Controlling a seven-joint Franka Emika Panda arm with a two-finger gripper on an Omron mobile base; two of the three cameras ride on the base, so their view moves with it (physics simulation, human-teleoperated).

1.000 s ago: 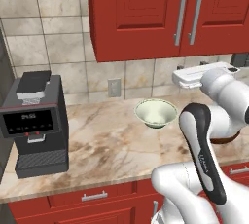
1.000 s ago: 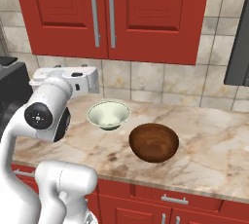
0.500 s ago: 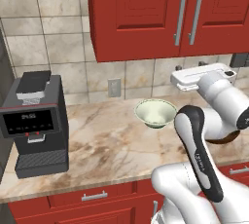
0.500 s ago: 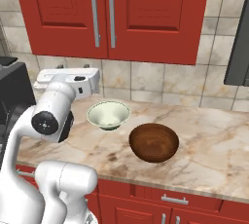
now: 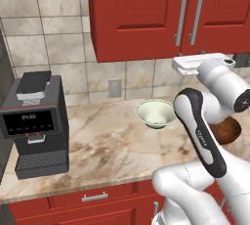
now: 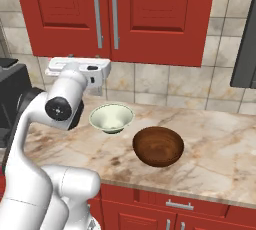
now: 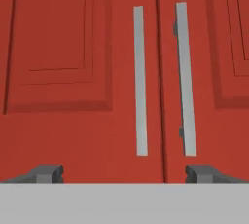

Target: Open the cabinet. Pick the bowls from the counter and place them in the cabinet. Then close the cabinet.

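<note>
Here, going left to right in the left base view, a black coffee machine (image 5: 35, 123) stands at nine o'clock on the counter (image 5: 107, 141), a beige veined slab. The cream-green bowl (image 5: 155, 113) sits near the centre of it, and the brown wooden bowl (image 5: 225, 131) lies at about three o'clock, half hidden behind the white arm. The cabinet (image 5: 141, 16) hangs at twelve o'clock above them, both doors shut.

In the hand view the gripper (image 7: 124, 173) faces those doors squarely, its fingertips (image 7: 47, 173) spread wide with nothing between them. The left handle (image 7: 140, 81) and the right handle (image 7: 186, 78) stand upright just either side of the door seam, at about twelve to one o'clock from the gripper; the jaws are not yet around either bar.

The doors are likely rigid and fairly heavy, swinging on outer hinges, so a pull should follow an arc rather than a straight line. The bars look smooth and slim, so a firm pinch across the lower half of one bar seems the best hold. Of the bowls, the ceramic one is probably the heavier, slicker and more breakable; the wooden one should be lighter and grippier. Both are best taken by the rim wall.
</note>
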